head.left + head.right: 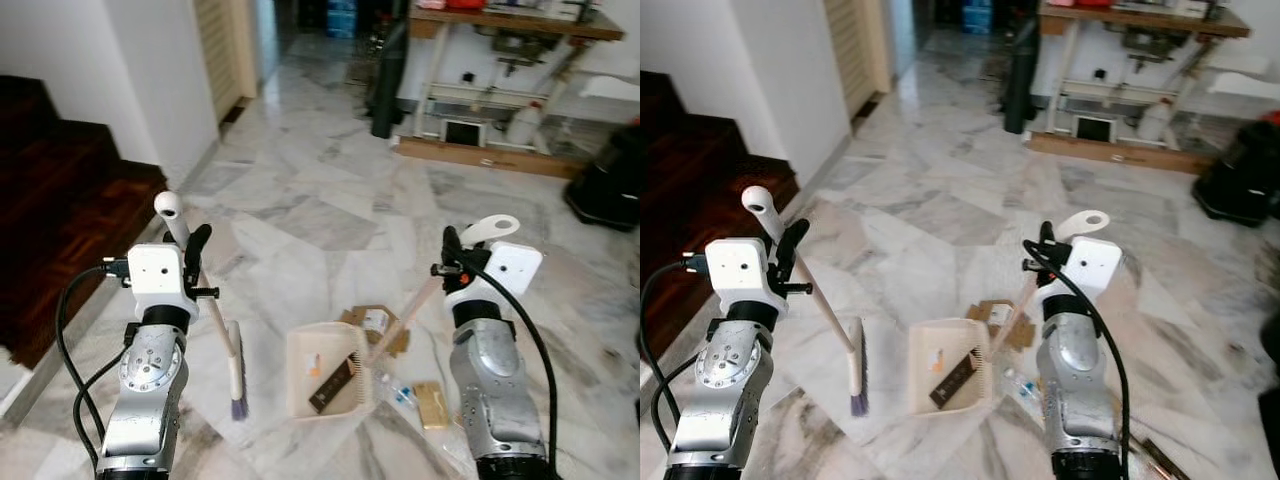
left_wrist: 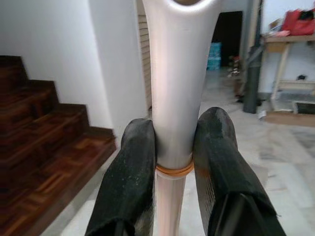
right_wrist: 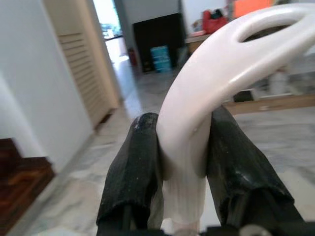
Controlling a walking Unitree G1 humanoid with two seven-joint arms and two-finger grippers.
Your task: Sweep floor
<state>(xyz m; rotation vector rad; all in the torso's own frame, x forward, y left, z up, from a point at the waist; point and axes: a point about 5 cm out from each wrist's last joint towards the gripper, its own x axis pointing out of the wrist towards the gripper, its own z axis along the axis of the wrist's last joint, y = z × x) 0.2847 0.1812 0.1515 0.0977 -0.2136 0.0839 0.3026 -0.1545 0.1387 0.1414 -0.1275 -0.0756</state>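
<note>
Marble floor (image 1: 330, 215), scraps beside dustpan (image 1: 325, 375). Left gripper (image 2: 170, 162) jaws clamp the broom (image 1: 225, 340) handle, bristles down; right gripper (image 3: 184, 162) jaws clamp the dustpan's handle, tray flat to catch debris. Desk (image 1: 500, 25) beyond.

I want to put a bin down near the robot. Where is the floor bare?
Bare marble floor lies ahead, between the stairs and workbench. Crowded: broom, dustpan and cardboard scraps between the grippers.
</note>
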